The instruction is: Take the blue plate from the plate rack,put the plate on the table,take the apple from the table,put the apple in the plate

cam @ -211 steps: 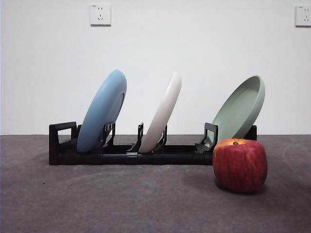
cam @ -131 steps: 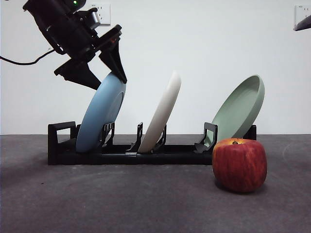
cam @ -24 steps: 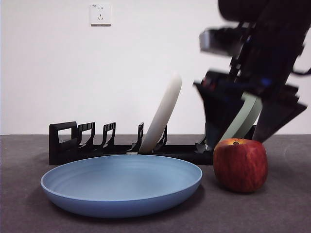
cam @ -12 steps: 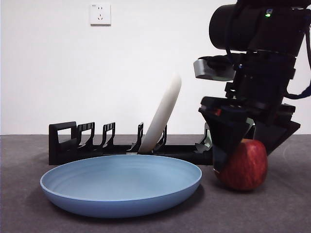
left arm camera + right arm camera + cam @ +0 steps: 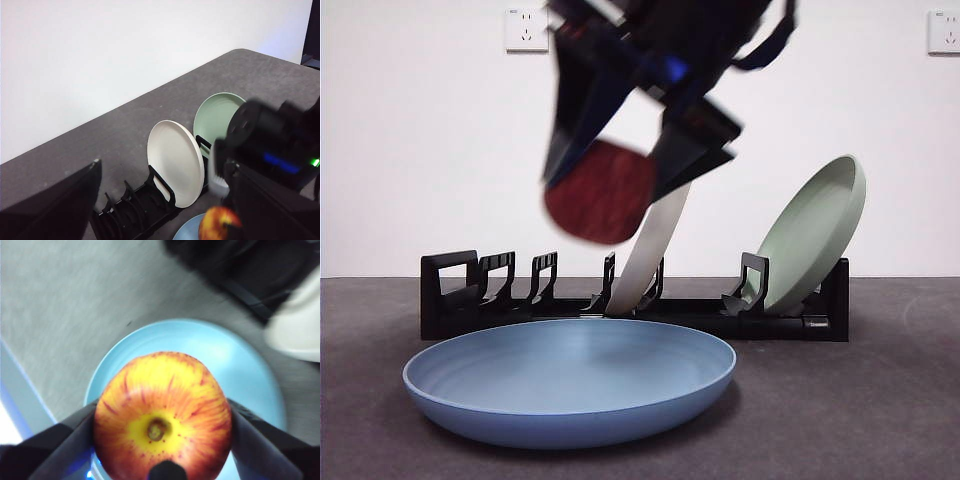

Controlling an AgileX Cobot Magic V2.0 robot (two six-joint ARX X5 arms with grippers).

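The blue plate [image 5: 570, 385] lies flat on the table [image 5: 880, 420] in front of the plate rack [image 5: 470, 295]. My right gripper [image 5: 610, 180] is shut on the apple [image 5: 595, 205] and holds it in the air above the plate, blurred by motion. In the right wrist view the apple [image 5: 162, 415] sits stem-up between the jaws, with the blue plate [image 5: 200, 352] right below. My left gripper [image 5: 167, 167] is open and empty, high above the rack [image 5: 135, 210]. The left wrist view also shows the apple [image 5: 218, 224].
A cream-white plate [image 5: 655, 245] and a sage-green plate [image 5: 810, 235] lean in the rack's middle and right slots. The rack's left slots hold nothing. A white wall stands behind the table.
My right gripper has lifted the apple off the table at the right and carried it up and left over the blue plate. The plate has moved from the rack to the table.
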